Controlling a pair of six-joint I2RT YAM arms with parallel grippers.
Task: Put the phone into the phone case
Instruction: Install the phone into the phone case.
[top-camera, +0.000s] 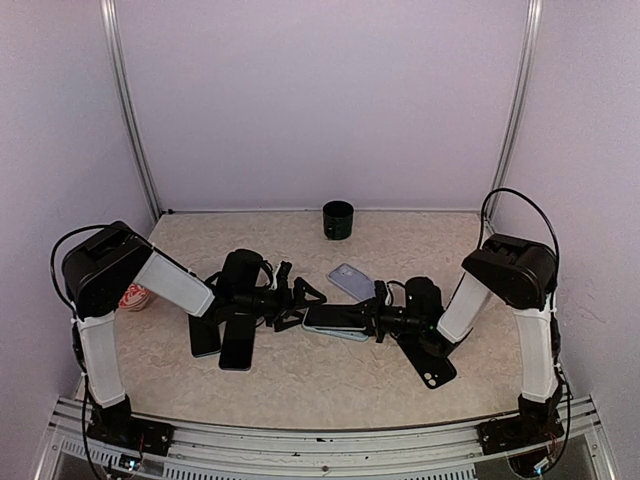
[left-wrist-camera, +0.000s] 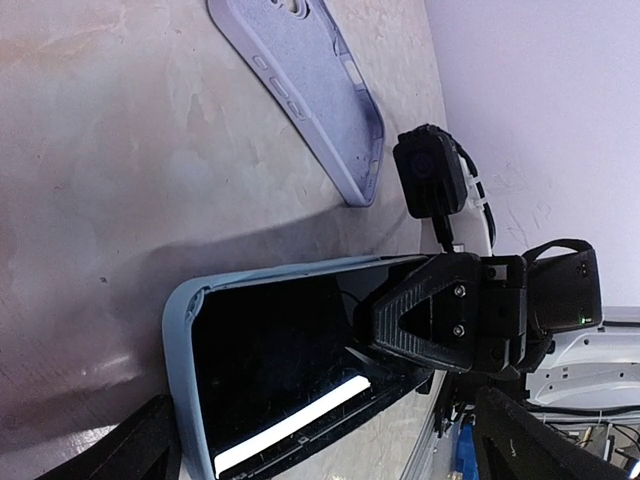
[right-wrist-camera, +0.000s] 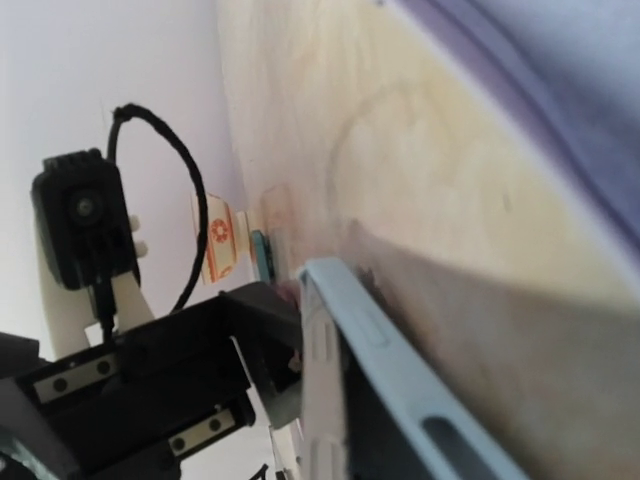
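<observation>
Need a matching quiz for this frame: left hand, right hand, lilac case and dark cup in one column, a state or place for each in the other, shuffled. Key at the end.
Things:
1. left hand
2. right hand
3. lilac soft plastic phone case
4. dark round cup

States or places:
A. standing at the far edge of the table, by the back wall
B. open, holding nothing
C. shut on the end of the black phone, which is only partly in the light blue phone case
D. lying on the table, untouched

Pairs: 1-B, 2-C, 3-D, 4-A
</observation>
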